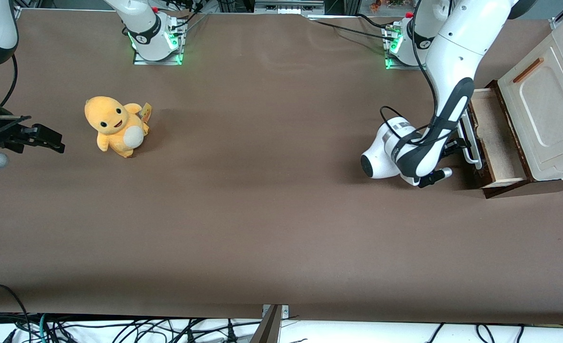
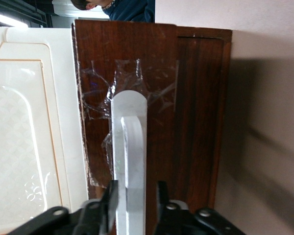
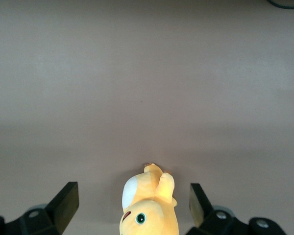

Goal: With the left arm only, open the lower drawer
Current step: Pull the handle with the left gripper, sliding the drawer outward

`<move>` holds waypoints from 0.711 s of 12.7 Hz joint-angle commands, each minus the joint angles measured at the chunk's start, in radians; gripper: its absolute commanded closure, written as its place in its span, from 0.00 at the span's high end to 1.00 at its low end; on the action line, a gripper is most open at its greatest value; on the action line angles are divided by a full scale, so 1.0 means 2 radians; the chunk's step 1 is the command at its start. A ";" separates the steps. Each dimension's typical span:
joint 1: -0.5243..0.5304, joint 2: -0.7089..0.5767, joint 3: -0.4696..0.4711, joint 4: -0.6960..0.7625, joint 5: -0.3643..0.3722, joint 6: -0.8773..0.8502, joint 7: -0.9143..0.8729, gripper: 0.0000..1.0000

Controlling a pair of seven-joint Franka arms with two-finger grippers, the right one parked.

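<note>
Left wrist view shows the most: the pincer [image 2: 133, 208] has its two black fingers [image 2: 111, 198] opening around the white loop handle [image 2: 130, 166], one on each side of the bar. Only the finger ends show; the rest of the pincer is cut off at the frame edge. Directly ahead of the pincer is the dark brown front of the lower drawer [image 2: 152, 88], with crinkled clear tape around the handle's foot. Beside the drawer front is the cream panel [image 2: 24, 137], partly cropped.

In the front view the pincer [image 1: 458, 145] is mostly hidden under the left arm [image 1: 445, 95] and its dark joint cover, so the grip cannot be judged there. The lower drawer [image 1: 496, 138] is toward the working arm's end of the table, pulled partway out of the cabinet [image 1: 548, 109], its pale tan inside exposed. The handle [image 1: 469, 143] is just at the pincer, half covered by the wrist. A yellow plush toy [image 1: 117, 126] sits well apart from the pincer, toward the parked arm's end of the brown table [image 1: 262, 214].
</note>
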 commanded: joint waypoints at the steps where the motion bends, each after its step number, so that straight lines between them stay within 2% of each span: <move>1: -0.002 0.009 -0.002 0.014 -0.012 -0.010 -0.005 0.59; 2: -0.002 0.009 -0.002 0.014 -0.012 -0.010 -0.004 0.65; 6: -0.002 0.006 -0.006 0.020 -0.014 -0.010 0.001 0.65; 8: -0.002 0.006 -0.011 0.055 -0.047 -0.010 0.008 0.69; 9: -0.002 0.006 -0.011 0.073 -0.060 -0.011 0.024 0.76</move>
